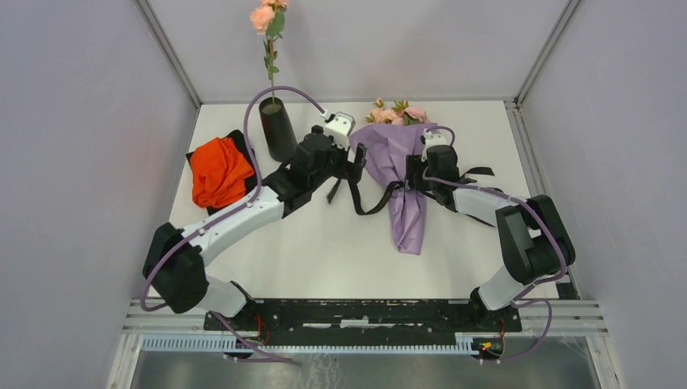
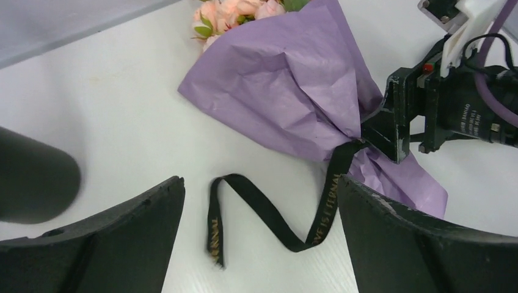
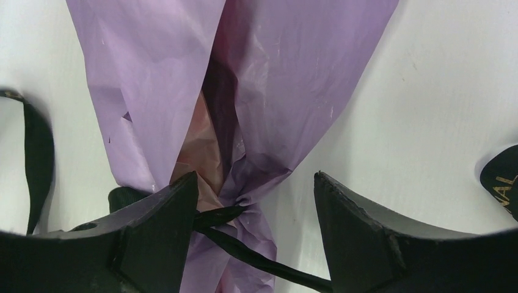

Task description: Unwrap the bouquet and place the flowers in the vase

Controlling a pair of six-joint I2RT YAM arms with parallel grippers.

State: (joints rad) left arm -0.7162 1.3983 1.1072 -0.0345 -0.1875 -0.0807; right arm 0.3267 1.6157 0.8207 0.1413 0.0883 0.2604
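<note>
Bouquet of pink and peach artificial roses in lilac wrapping paper point(image 1: 403, 162) lies on the white table point(image 1: 324, 243), right of centre in the top view, with its blooms toward the upper edge. Its black ribbon point(image 2: 269, 213) is cinched at the waist, and one end trails loose to the left. We see the left gripper point(image 2: 259, 183) spread wide over that loose end and grasping nothing; we judge it is placed to take the ribbon. The right gripper point(image 3: 255, 177) straddles the tied waist with its jaws apart, one finger on the paper, likely to pin the bundle against a pull. The tall matte-black vase point(image 1: 278, 130), upper left of centre, already holds one peach rose point(image 1: 263, 16). A crumpled orange-red cloth point(image 1: 219, 170) lies to its left.
</note>
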